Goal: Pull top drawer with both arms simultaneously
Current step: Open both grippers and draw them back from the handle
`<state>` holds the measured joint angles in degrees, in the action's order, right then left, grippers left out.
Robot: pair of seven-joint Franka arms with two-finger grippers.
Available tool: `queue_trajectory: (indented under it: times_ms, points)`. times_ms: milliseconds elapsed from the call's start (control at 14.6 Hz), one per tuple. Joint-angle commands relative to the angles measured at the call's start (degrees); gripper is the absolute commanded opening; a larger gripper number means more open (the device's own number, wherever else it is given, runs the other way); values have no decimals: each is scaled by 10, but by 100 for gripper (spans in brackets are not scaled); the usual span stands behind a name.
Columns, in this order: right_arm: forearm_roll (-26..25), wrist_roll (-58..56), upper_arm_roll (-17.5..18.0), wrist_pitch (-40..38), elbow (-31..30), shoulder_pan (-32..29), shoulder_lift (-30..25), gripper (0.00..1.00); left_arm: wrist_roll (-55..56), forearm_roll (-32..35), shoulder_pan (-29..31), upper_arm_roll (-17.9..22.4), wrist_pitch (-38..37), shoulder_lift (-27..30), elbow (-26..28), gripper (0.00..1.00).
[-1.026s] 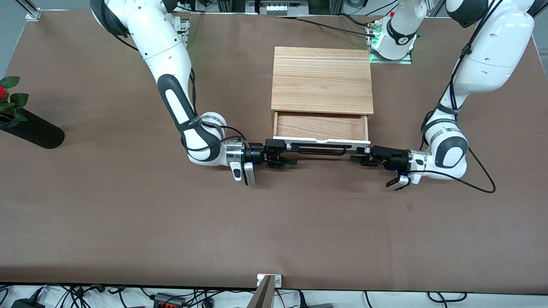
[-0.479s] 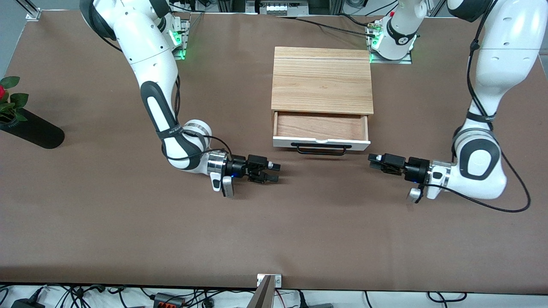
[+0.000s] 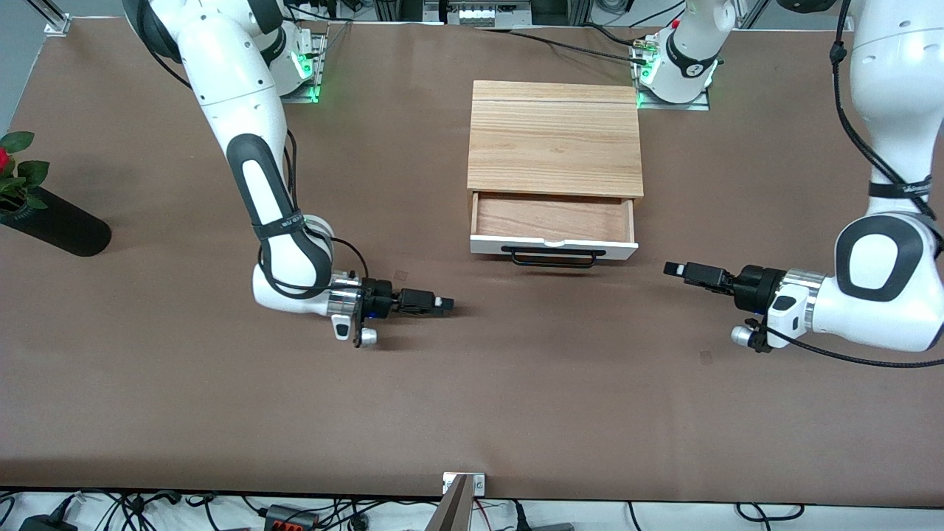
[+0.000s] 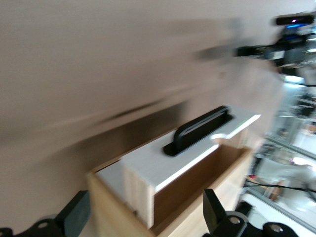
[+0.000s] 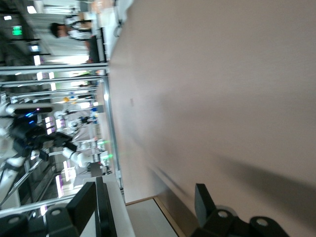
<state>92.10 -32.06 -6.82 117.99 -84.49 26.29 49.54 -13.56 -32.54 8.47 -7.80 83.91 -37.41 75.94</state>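
Left pincer (image 3: 682, 271) well up over bare bench (image 3: 516, 383), toward the left arm's end, fingers (image 4: 213, 213) spread wide in the wrist view, nothing between them. Pointed at the drawer (image 3: 553, 228) from the side, level with the handle (image 3: 554, 256), well apart from it: looks like a stand-off spot that leaves the front panel free.

Right pincer (image 3: 435, 303) same story at the right arm's end, but lower over the bench, aimed inward, fingers (image 5: 203, 197) parted in its wrist view and holding nothing. Mirror pose of the other, one at each end of the handle's line, probably because a wide drawer wants an even pull from both ends.

Drawer standing part-way out of the cabinet (image 3: 554, 140), brown inside showing, white panel facing the front camera, black bar handle untouched. Open enough to call the pull largely done, as a judgement.

Outward: cabinet mid-bench between the two bases. Dark vase (image 3: 55, 225) with a red flower lying at the right arm's end, well clear of everything.
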Motion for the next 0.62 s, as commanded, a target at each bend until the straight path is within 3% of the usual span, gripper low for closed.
queue_trajectory:
  times_ms: [0, 205, 342, 547]
  points:
    - [-65, 103, -27, -2, -5, 0, -32, 92, 73, 101, -34, -3, -22, 33, -20, 100]
    - [-129, 195, -62, -22, -4, -1, -56, 93, 140, 227, -93, -3, -45, 76, -20, 100]
    - [-203, 263, -84, -22, -3, 3, -82, 99, 174, 307, -128, -3, -48, 107, -20, 100]
    - [-308, 320, -98, -22, -3, -3, -127, 100, 185, 338, -129, 8, -64, 148, -20, 100]
